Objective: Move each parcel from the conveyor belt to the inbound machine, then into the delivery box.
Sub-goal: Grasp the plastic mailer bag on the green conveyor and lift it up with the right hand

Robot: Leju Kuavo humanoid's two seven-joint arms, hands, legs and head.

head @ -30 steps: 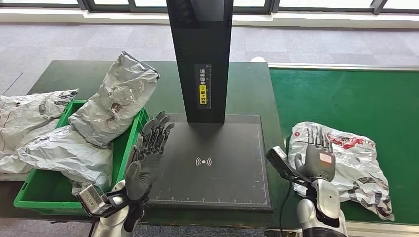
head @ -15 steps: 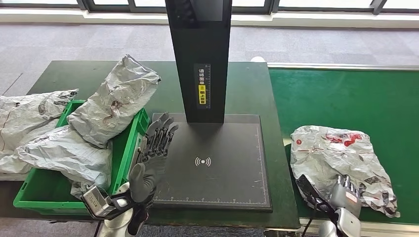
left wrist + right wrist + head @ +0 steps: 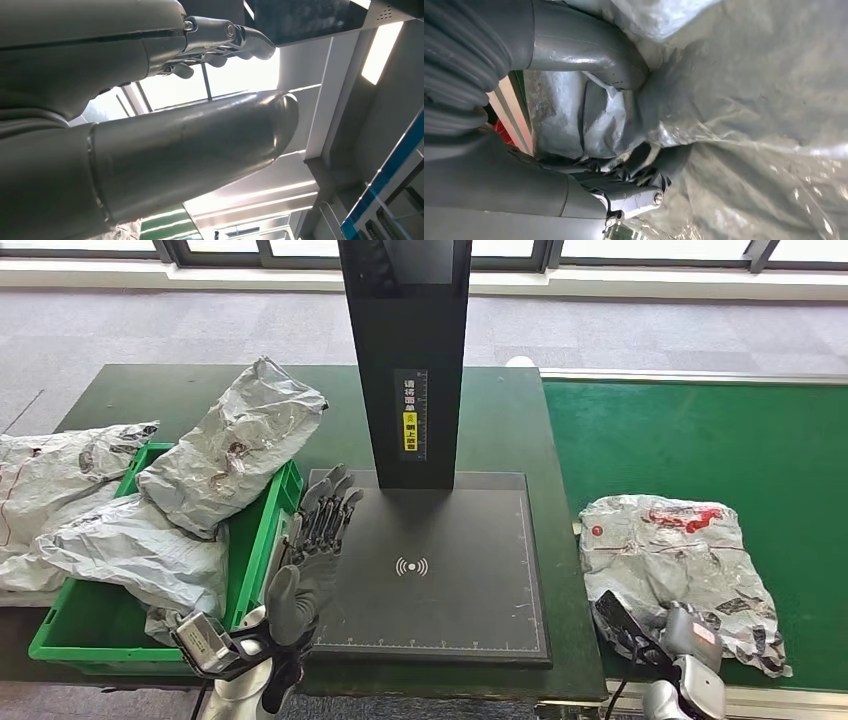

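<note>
Right hand closed on parcel at conveyor edge; left hand free over scan plate.

Your right hand (image 3: 690, 635) sits at 5 o'clock in the head view, with thumb and fingers (image 3: 624, 195) pinching a fold of the grey parcel (image 3: 680, 565), which lies flat on the green conveyor belt (image 3: 700, 440). Your left hand (image 3: 312, 540), at 7 o'clock, holds nothing, its fingers extended and spread above the inbound machine (image 3: 430, 570) plate's 9 o'clock edge. The green delivery box (image 3: 255, 540) at 9 o'clock on the desk (image 3: 150, 390) contains more grey parcels (image 3: 200, 480).
</note>
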